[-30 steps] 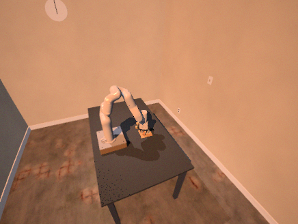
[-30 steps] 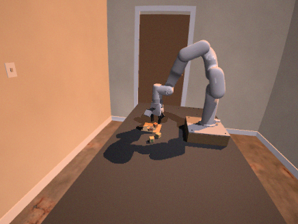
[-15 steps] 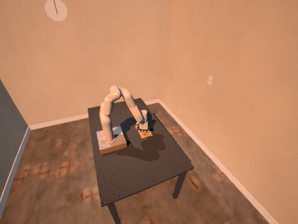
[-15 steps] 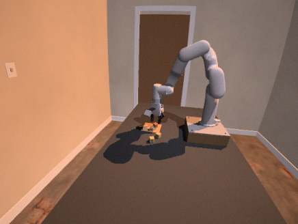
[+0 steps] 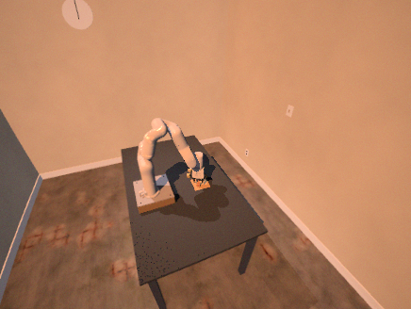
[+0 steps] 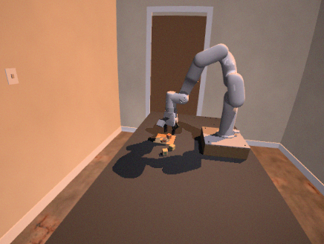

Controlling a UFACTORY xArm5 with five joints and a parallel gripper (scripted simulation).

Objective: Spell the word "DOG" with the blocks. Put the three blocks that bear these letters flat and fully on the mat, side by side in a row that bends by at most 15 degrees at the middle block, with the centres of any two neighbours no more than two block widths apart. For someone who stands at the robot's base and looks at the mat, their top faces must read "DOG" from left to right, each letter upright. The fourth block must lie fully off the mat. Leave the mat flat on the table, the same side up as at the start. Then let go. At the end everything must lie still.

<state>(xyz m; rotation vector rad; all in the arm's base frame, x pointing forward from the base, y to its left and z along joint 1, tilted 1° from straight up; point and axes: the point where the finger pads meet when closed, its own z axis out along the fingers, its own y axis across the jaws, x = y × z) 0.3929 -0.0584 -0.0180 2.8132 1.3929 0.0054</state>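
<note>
Jaws stand partly apart, gripping nothing, poised over blocks on the mat

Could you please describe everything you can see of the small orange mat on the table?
The small orange mat is a thin, flat, roughly square sheet lying on the dark table top, just in front of the robot's wooden base block. About two small tan blocks rest on it; two more sit on the table just off its near edge. The grey gripper hangs over it with fingers partly open, holding nothing. The arm's shadow covers part of it. No markings are discernible.
</note>
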